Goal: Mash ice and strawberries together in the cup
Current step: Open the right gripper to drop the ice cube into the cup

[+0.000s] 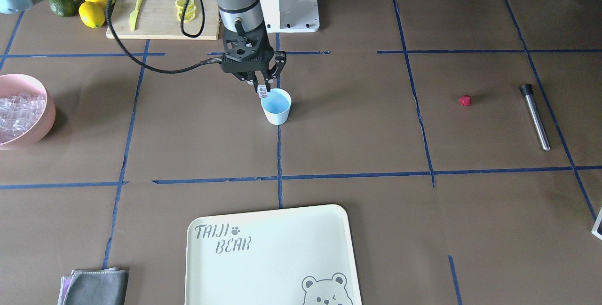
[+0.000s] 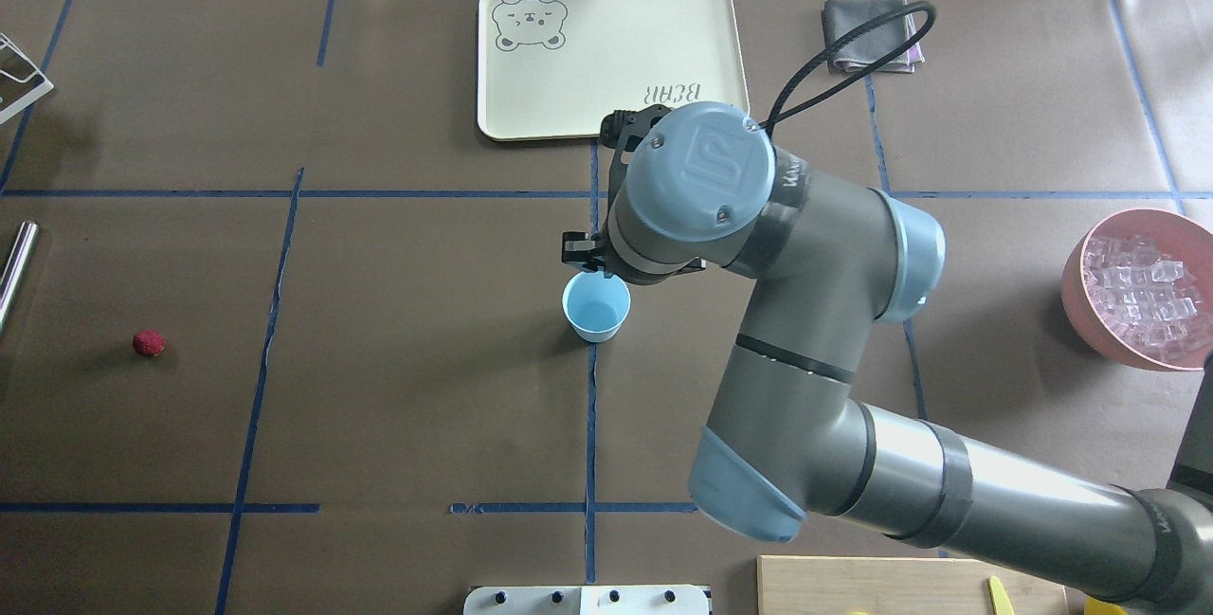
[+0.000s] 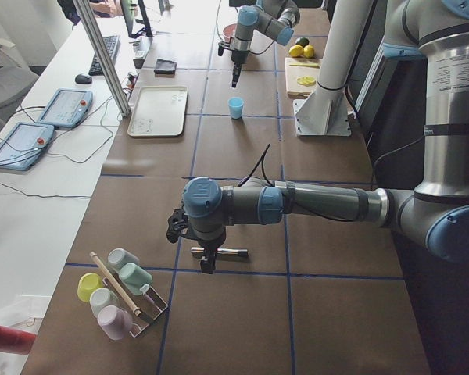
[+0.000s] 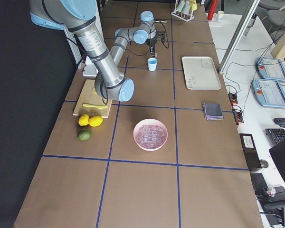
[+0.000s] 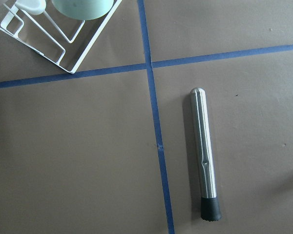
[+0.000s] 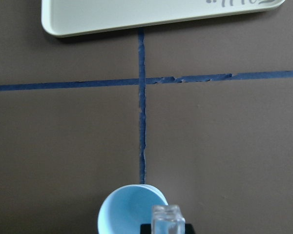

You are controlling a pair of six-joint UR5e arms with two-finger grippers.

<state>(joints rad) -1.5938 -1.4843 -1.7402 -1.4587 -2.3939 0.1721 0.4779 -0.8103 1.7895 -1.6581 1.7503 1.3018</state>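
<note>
Closest to the right wrist lens: one ice cube (image 6: 166, 219), clamped between the right fingers (image 1: 263, 86) and hanging just above the rim of the cup (image 1: 276, 106), over its edge rather than its middle. Best to slide a touch further over the mouth before letting go, then come down low, so as to spare a bounce off the rim or a knock that could tip so light a cup. Better to part the fingers gently and only a little, then lift straight up, clear of the wall. Inside the cup, nothing to be made out but its blue bottom. Well off to one side of the right fingers, a pink bowl (image 1: 47, 107) heaped with more ice (image 1: 19, 112), ready for further trips. Far off on the other side, toward the left arm, the strawberry (image 1: 464, 101), lying loose on the counter and not in any container. Just beyond the berry, a steel muddler (image 5: 204, 153) flat on the counter, directly under the left fingers (image 3: 206, 266); whether apart or together, cannot tell from the side view. Close beside the left fingers, a wire rack (image 3: 144, 308) holding several pastel cups on their sides.
</note>
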